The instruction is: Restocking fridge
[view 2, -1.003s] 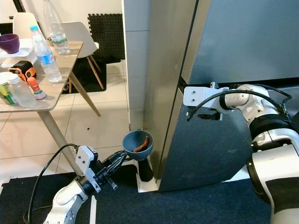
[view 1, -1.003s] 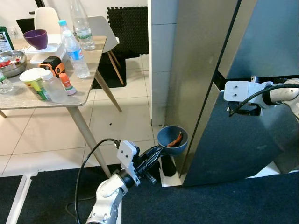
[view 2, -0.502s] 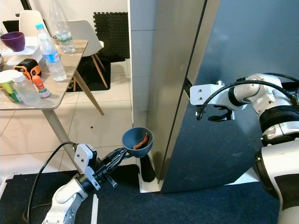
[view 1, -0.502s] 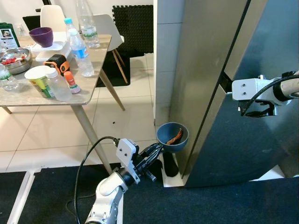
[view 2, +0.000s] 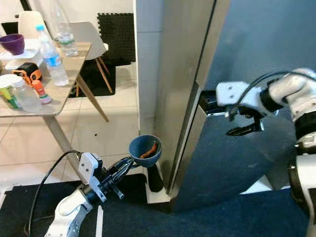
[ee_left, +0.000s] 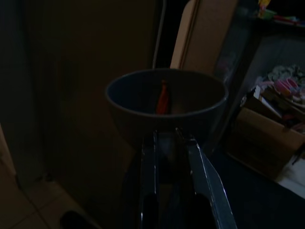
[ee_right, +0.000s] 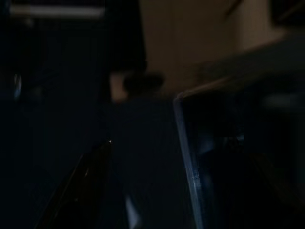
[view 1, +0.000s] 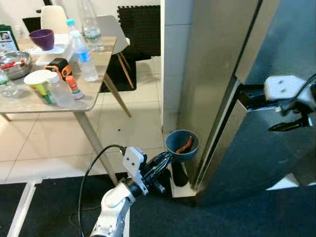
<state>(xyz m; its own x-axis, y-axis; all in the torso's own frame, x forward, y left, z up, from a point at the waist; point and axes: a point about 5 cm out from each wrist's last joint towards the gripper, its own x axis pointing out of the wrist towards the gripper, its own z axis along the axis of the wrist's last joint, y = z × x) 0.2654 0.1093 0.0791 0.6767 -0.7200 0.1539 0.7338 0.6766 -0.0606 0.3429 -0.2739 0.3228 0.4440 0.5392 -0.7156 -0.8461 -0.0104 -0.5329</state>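
Low at the fridge's front corner, left eye view: left gripper is clamped on the rim of a blue bowl with an orange-red strip of food in it, held above the floor, while the right gripper sits against the lower fridge door at the gap under the upper door, finger gap unreadable. Left wrist view: dark, but both fingers close on the bowl's near rim, bowl just ahead of the fridge. Right wrist view: too dark, one finger faintly visible beside a door edge; table with bottles stands well apart on the robot's left.
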